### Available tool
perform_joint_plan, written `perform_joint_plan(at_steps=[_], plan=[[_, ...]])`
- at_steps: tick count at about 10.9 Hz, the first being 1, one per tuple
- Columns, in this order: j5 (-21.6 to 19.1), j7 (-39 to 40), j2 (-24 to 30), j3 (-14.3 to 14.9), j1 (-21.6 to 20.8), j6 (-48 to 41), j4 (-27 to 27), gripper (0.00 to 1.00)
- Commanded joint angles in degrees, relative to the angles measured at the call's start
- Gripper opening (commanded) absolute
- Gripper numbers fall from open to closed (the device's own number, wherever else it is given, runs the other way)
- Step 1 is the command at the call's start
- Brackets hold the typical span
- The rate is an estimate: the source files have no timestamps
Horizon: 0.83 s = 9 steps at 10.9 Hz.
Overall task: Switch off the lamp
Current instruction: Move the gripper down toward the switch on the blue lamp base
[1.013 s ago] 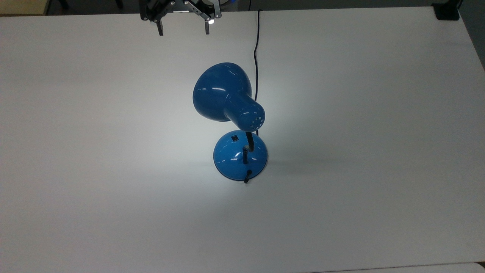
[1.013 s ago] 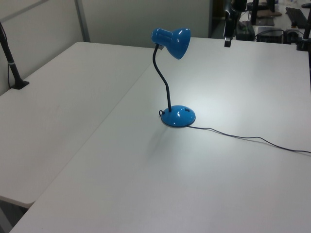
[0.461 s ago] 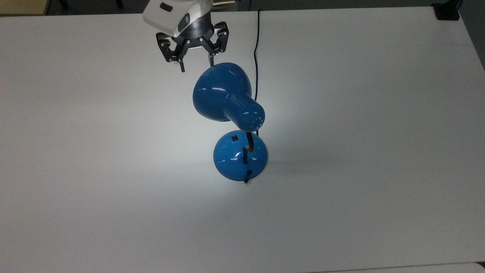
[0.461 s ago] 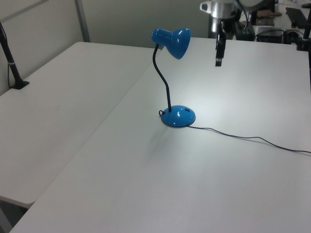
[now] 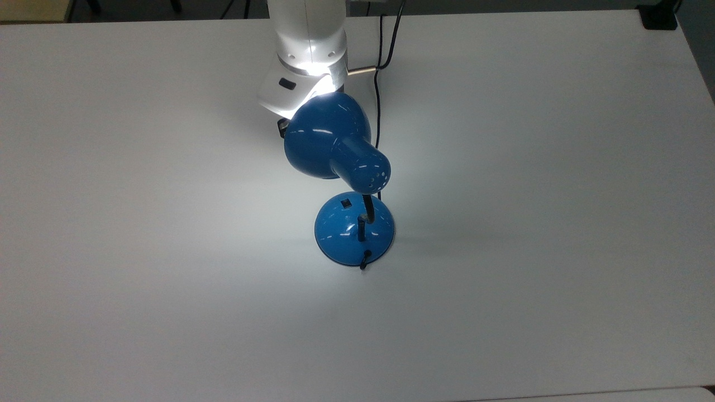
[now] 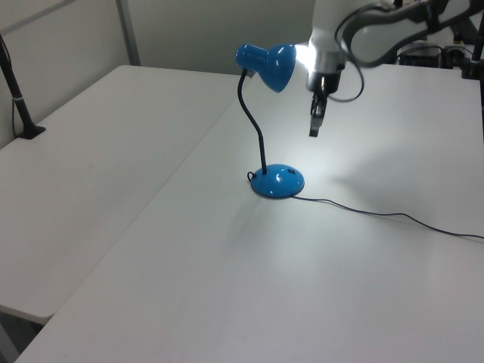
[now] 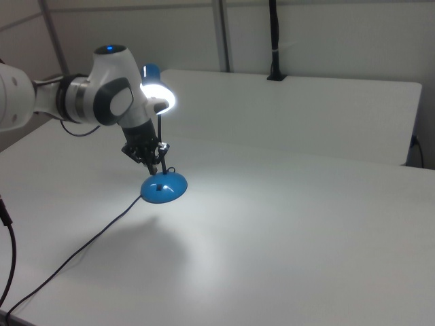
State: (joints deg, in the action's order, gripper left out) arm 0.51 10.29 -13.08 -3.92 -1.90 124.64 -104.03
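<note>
The lamp stands mid-table and is lit: its glossy blue shade [image 5: 327,137] throws a bright patch on the table and glares on my white arm [image 5: 308,50]. A black gooseneck [image 6: 253,125] runs down to the round blue base [image 5: 354,230], which carries a small black switch [image 5: 346,204]. In the left view my gripper [image 6: 314,125] hangs right of the shade and above the base, touching nothing. In the right view the gripper [image 7: 158,165] is just above the base [image 7: 163,188], its fingers closed and empty. The shade hides most of the gripper in the top view.
The lamp's black cord [image 5: 377,84] trails across the white table [image 5: 530,195] to its far edge. A second table [image 6: 83,166] adjoins at the left view's left, with a black clamped post [image 6: 21,102]. A black object [image 5: 659,17] sits at the top view's top right corner.
My arm has come in from the top view's upper edge and dropped down beside the shade, toward the base. The lamp has not moved and stays lit.
</note>
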Motion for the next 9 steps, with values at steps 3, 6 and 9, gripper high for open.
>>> perform_joint_plan(at_steps=[3,6,9], plan=[[-0.86,-4.39,-5.19,0.32,-2.14,8.59,-1.00,0.00],[-0.94,-6.76,-8.00,0.32,-2.93,13.51,-0.82,0.00],[-0.86,-6.77,-8.63,0.32,-2.94,14.23,-0.73,0.00]])
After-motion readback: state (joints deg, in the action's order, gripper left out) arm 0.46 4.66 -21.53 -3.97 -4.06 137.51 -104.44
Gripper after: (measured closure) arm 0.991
